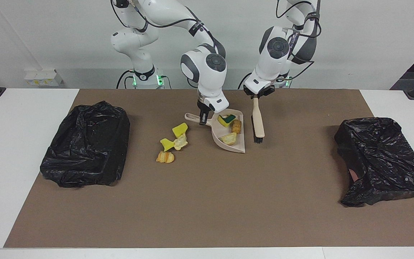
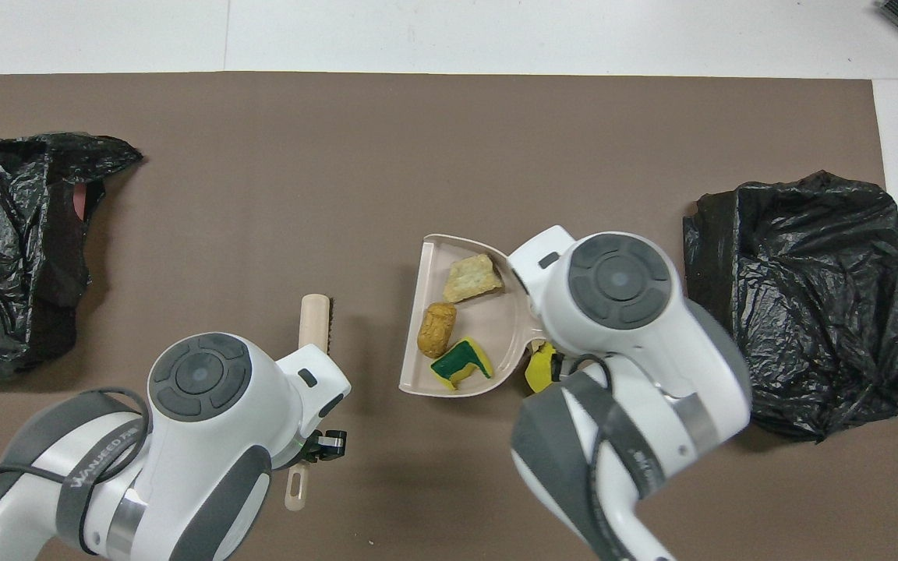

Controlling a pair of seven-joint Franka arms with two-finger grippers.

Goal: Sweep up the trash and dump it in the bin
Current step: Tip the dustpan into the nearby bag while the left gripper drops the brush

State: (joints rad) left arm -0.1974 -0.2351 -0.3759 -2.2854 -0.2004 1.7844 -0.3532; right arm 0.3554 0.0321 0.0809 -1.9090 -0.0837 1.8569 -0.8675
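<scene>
The beige dustpan (image 1: 238,145) is held in the air above the brown mat and holds a yellow sponge scrap with a green face (image 1: 226,119), a brown chunk (image 1: 236,126) and a tan chunk (image 1: 228,138). My right gripper (image 1: 203,117) is shut on the dustpan's handle (image 1: 191,117). More trash lies on the mat beside the pan, toward the right arm's end: two yellow scraps (image 1: 180,128) (image 1: 166,144), a tan piece (image 1: 181,142) and an orange chunk (image 1: 165,157). My left gripper (image 1: 259,94) is shut on a wooden brush (image 1: 257,122), whose bristles (image 1: 259,138) hang in the air beside the pan's open edge. In the overhead view the pan (image 2: 496,331) and the brush (image 2: 314,319) show.
A bin lined with a black bag (image 1: 84,144) stands at the right arm's end of the mat. A second black bag (image 1: 379,162) lies at the left arm's end. The brown mat (image 1: 207,201) covers most of the white table.
</scene>
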